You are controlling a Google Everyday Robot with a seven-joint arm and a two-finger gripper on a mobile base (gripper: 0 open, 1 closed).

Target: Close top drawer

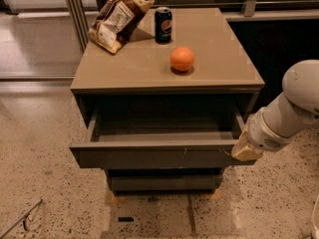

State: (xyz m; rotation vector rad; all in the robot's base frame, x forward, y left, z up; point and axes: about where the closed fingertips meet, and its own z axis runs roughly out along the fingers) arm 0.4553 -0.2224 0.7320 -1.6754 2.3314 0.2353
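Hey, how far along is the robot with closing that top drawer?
Done: the gripper is at the right end of the top drawer front, apparently touching it. In hand: probably setting up a push from that corner. Left: the whole closing, since the drawer stands pulled well out of the cabinet, its inside open to view.
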